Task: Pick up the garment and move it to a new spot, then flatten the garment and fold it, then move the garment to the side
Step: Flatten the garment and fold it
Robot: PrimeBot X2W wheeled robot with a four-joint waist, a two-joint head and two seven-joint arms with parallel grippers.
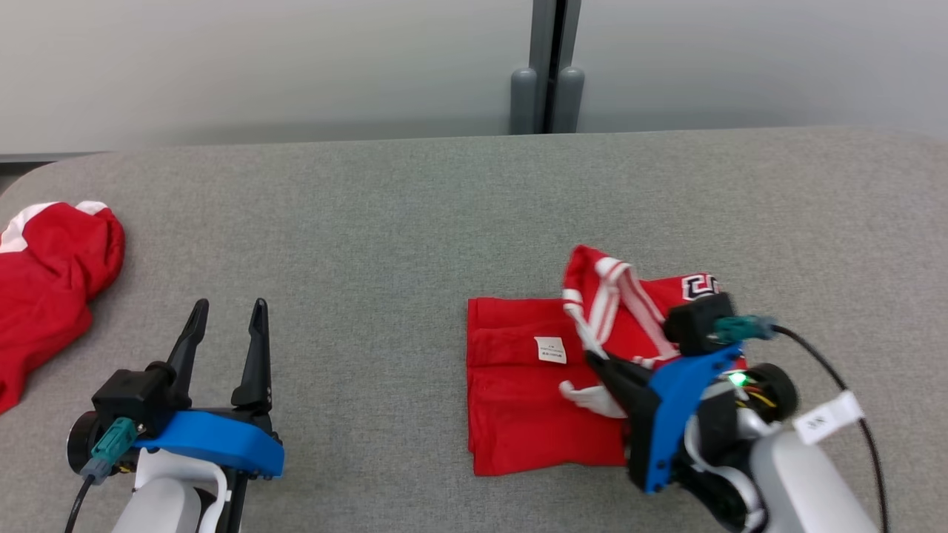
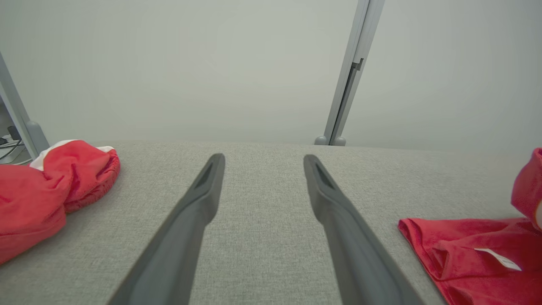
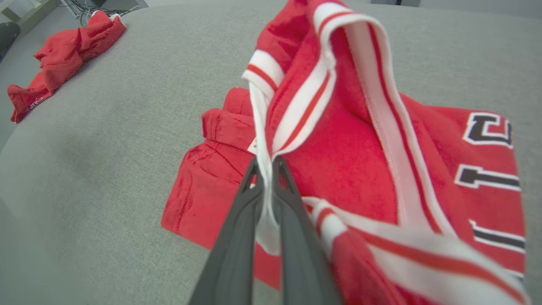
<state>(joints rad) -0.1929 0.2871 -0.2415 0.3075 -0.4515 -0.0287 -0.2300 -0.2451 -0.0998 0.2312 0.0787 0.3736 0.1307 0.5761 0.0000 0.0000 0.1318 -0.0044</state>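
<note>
Head view: garment [image 1: 518, 414] w/ illegible white tag [image 1: 550, 349]

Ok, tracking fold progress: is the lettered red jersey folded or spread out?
Partly folded: the jersey lies doubled in a rectangle; right gripper holds its striped trim raised.

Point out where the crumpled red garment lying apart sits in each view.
Head view: crumpled garment at the left edge.
Left wrist view: crumpled garment at the left edge.
Right wrist view: crumpled garment in the top-left corner.
Shared landmark: the jersey, to its right everywhere.
</note>
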